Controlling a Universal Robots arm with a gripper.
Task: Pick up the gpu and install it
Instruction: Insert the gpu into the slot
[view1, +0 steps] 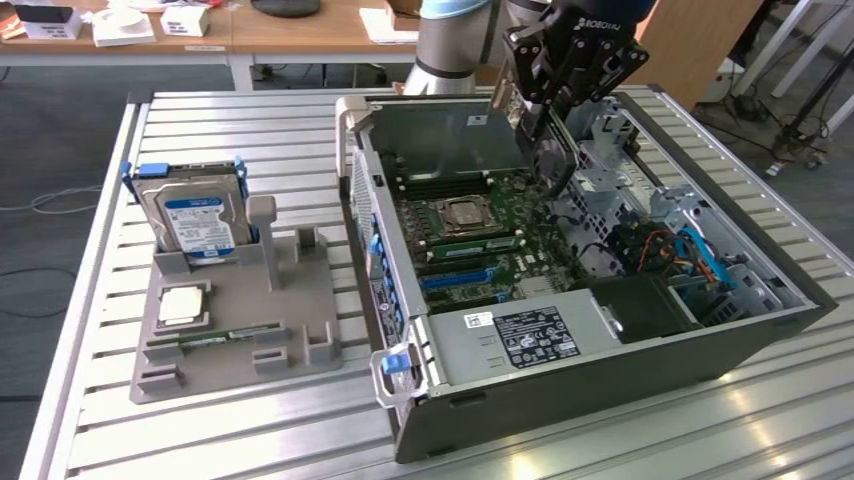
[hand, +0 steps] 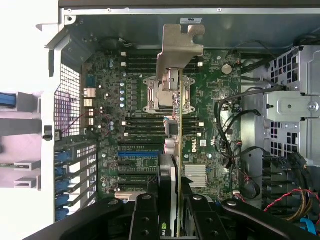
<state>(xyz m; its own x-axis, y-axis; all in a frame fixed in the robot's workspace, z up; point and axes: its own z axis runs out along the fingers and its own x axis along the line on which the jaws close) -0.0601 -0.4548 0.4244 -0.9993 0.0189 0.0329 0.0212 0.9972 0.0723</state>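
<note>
On my exterior view, the gripper (view1: 545, 125) hangs over the open computer case (view1: 601, 370), which lies on its side on the slatted worktop (view1: 200, 430). Its fingers are clamped on the gpu (view1: 558, 165), and the card hangs on edge over the motherboard (view1: 467, 240), toward the far end of the case. I cannot tell whether its lower edge touches the board. At the exterior view's left, the hard drive (view1: 200, 220) stands upright in a grey holder (view1: 240, 330), well apart from the case. On my wrist view, I look along the gpu (hand: 176, 145) edge-on. The black fingers (hand: 145, 220) press it from both sides, its silver bracket (hand: 179, 47) is at the end away from them, and the card crosses over the processor socket (hand: 159, 95).
</note>
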